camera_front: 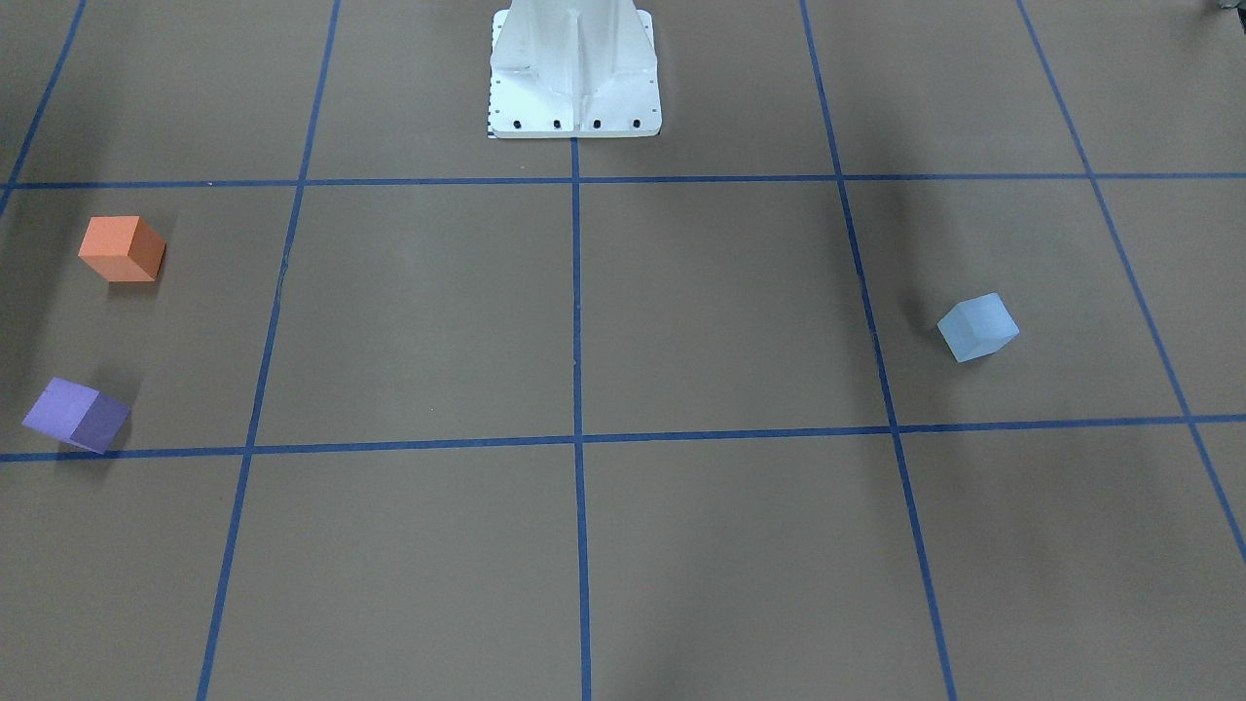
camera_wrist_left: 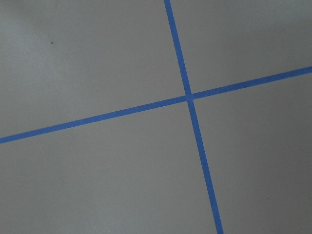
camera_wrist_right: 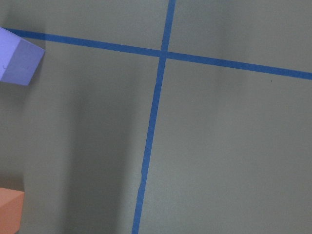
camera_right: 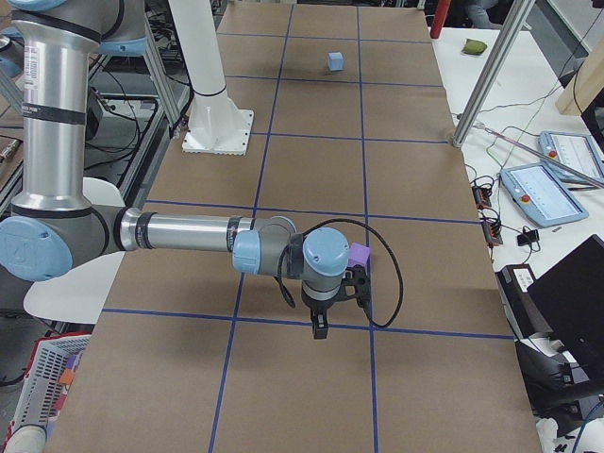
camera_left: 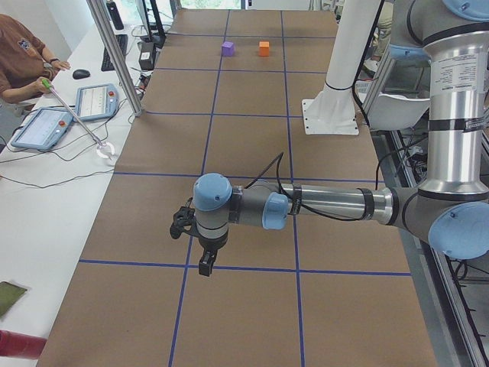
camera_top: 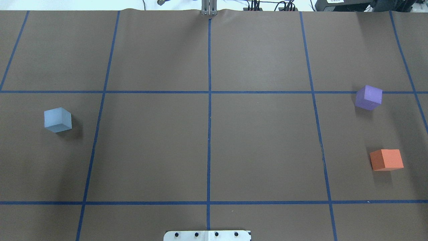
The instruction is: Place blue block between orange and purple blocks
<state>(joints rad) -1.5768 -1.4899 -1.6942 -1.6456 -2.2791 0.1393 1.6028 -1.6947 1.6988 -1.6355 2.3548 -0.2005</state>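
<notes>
**Front-facing view.** The blue block (camera_front: 977, 327), a pale blue cube resting flat on one face and turned askew to the tape lines (camera_front: 576, 312), sits on the brown desk (camera_front: 720, 312) on the robot's left side. The orange block (camera_front: 122, 249) and the purple block (camera_front: 76, 415) sit apart from each other on the robot's right side, well away from the blue one. The orange block is the one nearer the white pedestal (camera_front: 574, 73).

**Overhead view.** The blue block lies alone in the left cell of the middle row. The purple block stands at a cross-line of tape, farther from the robot than the orange block.

**Left side view.** The left arm (camera_left: 328, 205) stretches its forearm level over the desk with the wrist bent straight down. The left pincer (camera_left: 206, 265) hangs above a tape line, and whether it is open or closed cannot be told.

**Right side view.** The right arm (camera_right: 184, 231) holds the mirrored pose: forearm level, wrist down. The right pincer (camera_right: 321, 327) hangs above a tape line, just beside the purple block, which the wrist partly hides. Whether the pincer is open or closed cannot be told either. The blue block shows small at the far end.

**Left wrist view.** Bare desk with one crossing of tape lines.

**Right wrist view.** A corner of the purple block shows at the upper left edge and a corner of the orange block at the lower left, with desk between them.
</notes>
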